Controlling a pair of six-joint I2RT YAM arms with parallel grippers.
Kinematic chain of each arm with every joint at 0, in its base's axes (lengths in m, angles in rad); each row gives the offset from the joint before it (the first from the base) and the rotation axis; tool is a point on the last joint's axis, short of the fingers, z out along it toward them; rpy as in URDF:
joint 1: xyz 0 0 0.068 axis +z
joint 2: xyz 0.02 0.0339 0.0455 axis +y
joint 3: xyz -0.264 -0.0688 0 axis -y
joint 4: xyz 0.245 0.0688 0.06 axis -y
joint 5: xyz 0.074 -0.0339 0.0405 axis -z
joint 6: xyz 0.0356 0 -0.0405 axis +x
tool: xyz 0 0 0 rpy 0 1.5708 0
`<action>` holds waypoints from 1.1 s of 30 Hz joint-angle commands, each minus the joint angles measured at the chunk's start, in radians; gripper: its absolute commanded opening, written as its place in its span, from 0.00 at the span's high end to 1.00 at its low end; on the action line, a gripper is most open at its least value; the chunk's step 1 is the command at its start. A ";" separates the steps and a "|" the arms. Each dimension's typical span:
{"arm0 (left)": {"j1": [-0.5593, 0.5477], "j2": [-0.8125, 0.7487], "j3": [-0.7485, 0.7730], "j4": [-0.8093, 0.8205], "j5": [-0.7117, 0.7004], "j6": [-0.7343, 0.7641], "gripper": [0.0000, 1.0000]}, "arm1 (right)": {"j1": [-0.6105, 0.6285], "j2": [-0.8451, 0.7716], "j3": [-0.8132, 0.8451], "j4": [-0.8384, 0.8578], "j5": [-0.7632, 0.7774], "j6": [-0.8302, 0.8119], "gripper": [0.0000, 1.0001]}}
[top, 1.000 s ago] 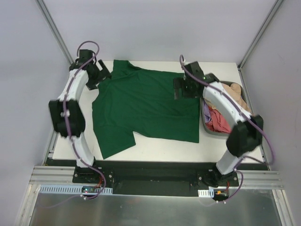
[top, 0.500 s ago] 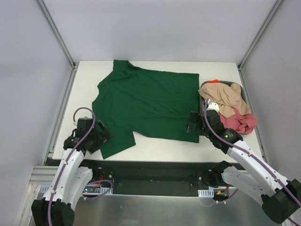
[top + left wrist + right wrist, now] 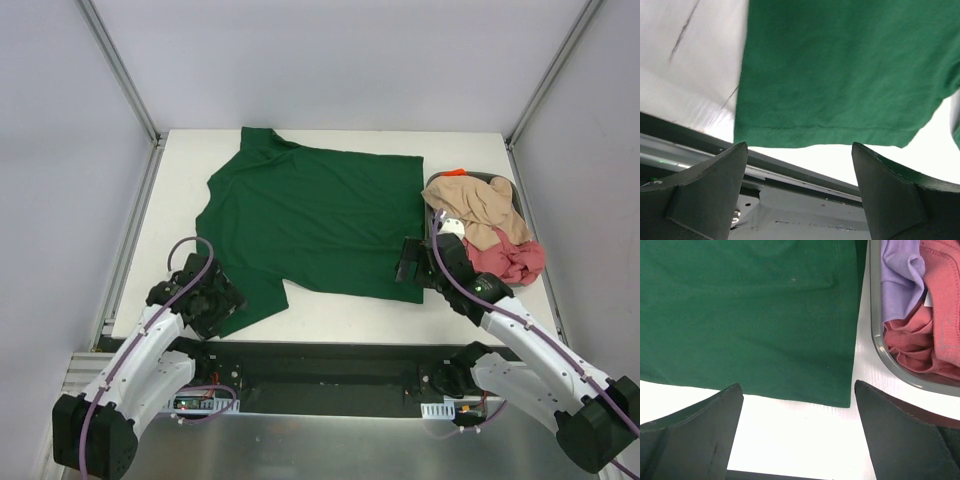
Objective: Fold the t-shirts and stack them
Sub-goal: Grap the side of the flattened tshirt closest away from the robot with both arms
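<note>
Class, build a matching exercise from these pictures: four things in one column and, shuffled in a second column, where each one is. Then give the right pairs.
1 green t-shirt
2 beige t-shirt
3 left pincer
4 right pincer

A heaped in the grey bin
B spread on the table
C open, at the near right of the green t-shirt
D open, at the near left of the green t-shirt

Pairs: 1-B, 2-A, 3-D, 4-C

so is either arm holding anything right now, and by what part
Nothing is held. Both end effectors are open: the left end effector faces the near sleeve hem of the green t-shirt, the right end effector its bottom hem corner.
</note>
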 commanded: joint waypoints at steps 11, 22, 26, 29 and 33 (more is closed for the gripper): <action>-0.051 0.105 0.021 -0.094 -0.264 -0.111 0.31 | -0.001 0.009 -0.016 0.024 0.015 -0.045 0.04; -0.049 0.186 -0.030 0.041 -0.216 -0.100 0.48 | 0.001 0.036 -0.013 0.024 0.013 -0.049 0.04; -0.051 0.232 -0.028 0.060 -0.193 -0.088 0.68 | -0.002 0.044 -0.013 0.024 0.019 -0.051 0.04; -0.051 0.245 -0.027 0.070 -0.184 -0.082 0.99 | -0.002 0.051 -0.011 0.024 0.030 -0.051 0.04; -0.051 0.229 -0.019 0.074 -0.170 -0.067 1.00 | -0.005 0.061 -0.005 -0.005 0.079 -0.025 0.04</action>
